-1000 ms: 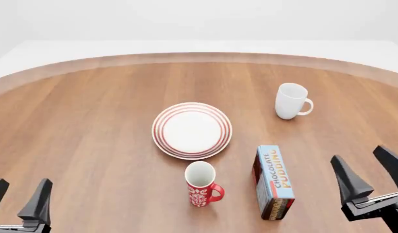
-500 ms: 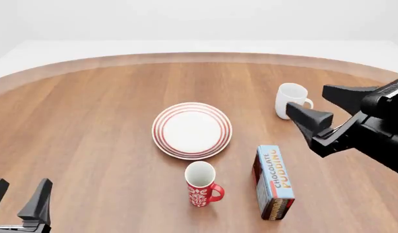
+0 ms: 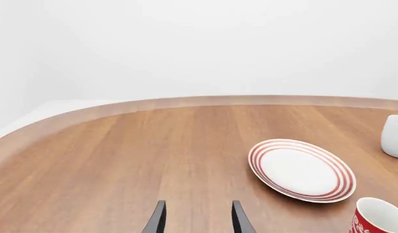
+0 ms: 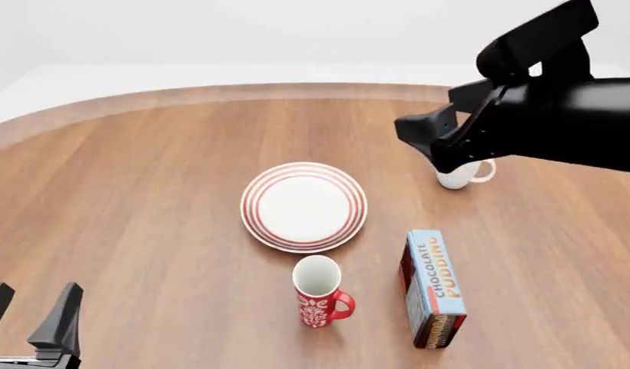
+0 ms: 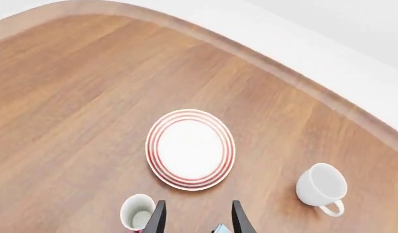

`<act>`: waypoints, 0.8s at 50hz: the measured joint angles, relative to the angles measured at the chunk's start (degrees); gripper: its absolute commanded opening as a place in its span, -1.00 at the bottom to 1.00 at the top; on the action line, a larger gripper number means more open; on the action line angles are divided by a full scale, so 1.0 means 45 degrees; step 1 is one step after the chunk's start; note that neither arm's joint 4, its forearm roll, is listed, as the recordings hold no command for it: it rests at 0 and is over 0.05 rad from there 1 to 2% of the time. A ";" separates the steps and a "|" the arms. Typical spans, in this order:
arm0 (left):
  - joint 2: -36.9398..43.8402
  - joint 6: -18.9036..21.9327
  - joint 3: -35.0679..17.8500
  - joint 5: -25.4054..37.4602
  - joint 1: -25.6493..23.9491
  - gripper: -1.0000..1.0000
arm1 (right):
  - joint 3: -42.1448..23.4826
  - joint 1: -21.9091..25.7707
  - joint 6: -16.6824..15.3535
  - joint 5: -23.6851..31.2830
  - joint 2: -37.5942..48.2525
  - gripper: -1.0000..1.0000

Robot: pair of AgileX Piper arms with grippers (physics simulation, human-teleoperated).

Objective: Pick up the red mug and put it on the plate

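We see the red mug standing upright on the wooden table, toward the near edge, handle turned toward the right edge. The plate lies flat just beyond it, toward the far edge, the two close but apart. A chocolate pudding box lies beside the mug on its right-edge side, and a white mug stands farther off toward the far right, partly hidden by our right arm, which is raised high over that side. The right gripper has its fingers parted with nothing between them. Our left gripper sits low at the near left corner, likewise spread and empty.
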 measured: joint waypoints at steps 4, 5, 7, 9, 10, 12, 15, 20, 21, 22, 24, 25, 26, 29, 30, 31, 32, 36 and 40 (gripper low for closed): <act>0.0000 0.0000 0.0000 0.0000 0.0000 1.00 | -0.0299 0.0049 -0.0013 0.0396 0.0239 1.00; 0.0000 0.0000 0.0000 0.0000 0.0000 1.00 | -0.0370 0.0084 -0.0004 0.0481 0.0279 1.00; 0.0000 0.0000 0.0000 0.0000 0.0000 1.00 | -0.0481 0.0124 -0.0018 0.0633 0.0347 1.00; 0.0000 0.0000 0.0000 0.0000 0.0000 1.00 | -0.0569 0.0190 -0.0021 0.0788 0.0404 1.00; 0.0000 0.0000 0.0000 0.0000 0.0000 1.00 | -0.0604 0.0222 -0.0025 0.0862 0.0428 1.00; 0.0000 0.0000 0.0000 0.0000 0.0000 1.00 | -0.0656 0.0290 -0.0013 0.0997 0.0463 1.00; 0.0000 0.0000 0.0000 0.0000 0.0000 1.00 | -0.0723 0.0423 0.0056 0.1171 0.0532 1.00; 0.0000 0.0000 0.0000 0.0000 0.0000 1.00 | -0.0743 0.0643 0.0165 0.1369 0.0688 1.00; 0.0000 0.0000 0.0000 0.0000 0.0000 1.00 | -0.0736 0.0682 0.0192 0.1406 0.0732 1.00; 0.0000 0.0000 0.0000 0.0000 0.0000 1.00 | -0.0733 0.0727 0.0210 0.1444 0.0775 1.00; 0.0000 0.0000 0.0000 0.0000 0.0000 1.00 | -0.0739 0.0829 0.0239 0.1529 0.0859 1.00; 0.0000 0.0000 0.0000 0.0000 0.0000 1.00 | -0.0748 0.0882 0.0246 0.1575 0.0900 1.00; 0.0000 0.0000 0.0000 0.0000 0.0000 1.00 | -0.0756 0.0929 0.0252 0.1617 0.0938 1.00; 0.0000 0.0000 0.0000 0.0000 0.0000 1.00 | -0.0761 0.1084 0.0264 0.1724 0.1050 1.00; 0.0000 0.0000 0.0000 0.0000 0.0000 1.00 | -0.0754 0.1131 0.0267 0.1751 0.1086 1.00; 0.0000 0.0000 0.0000 0.0000 0.0000 1.00 | -0.0745 0.1171 0.0270 0.1775 0.1123 1.00; 0.0000 0.0000 0.0000 0.0000 0.0000 1.00 | -0.0730 0.1208 0.0276 0.1795 0.1160 1.00; 0.0000 0.0000 0.0000 0.0000 0.0000 1.00 | -0.0609 0.1341 0.0311 0.1817 0.1298 1.00; 0.0000 0.0000 0.0000 0.0000 0.0000 1.00 | -0.0349 0.1465 0.0391 0.1727 0.1435 1.00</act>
